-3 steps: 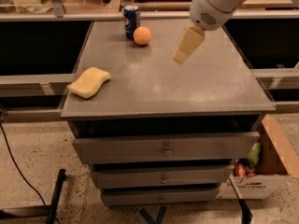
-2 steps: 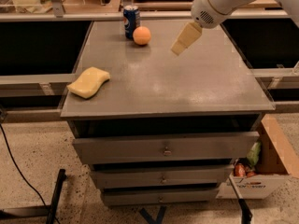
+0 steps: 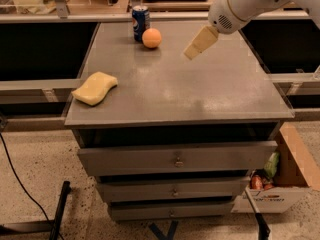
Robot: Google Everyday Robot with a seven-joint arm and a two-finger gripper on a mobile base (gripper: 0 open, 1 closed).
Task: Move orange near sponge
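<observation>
The orange (image 3: 151,38) sits at the back of the grey cabinet top (image 3: 200,94), touching or almost touching a blue soda can (image 3: 140,23) on its left. The pale yellow sponge (image 3: 94,88) lies flat near the top's front left corner, far from the orange. My gripper (image 3: 190,52), with cream-coloured fingers, hangs in the air above the back right part of the top, to the right of the orange and a little nearer the camera. It holds nothing.
The cabinet has three drawers (image 3: 175,159) below the top. A cardboard box (image 3: 280,184) with packets stands on the floor at the right. Dark shelving runs along both sides and a cable (image 3: 15,174) lies on the floor at left.
My gripper has moved left and towards the back, closer to the orange. The orange, can and sponge have not moved.
</observation>
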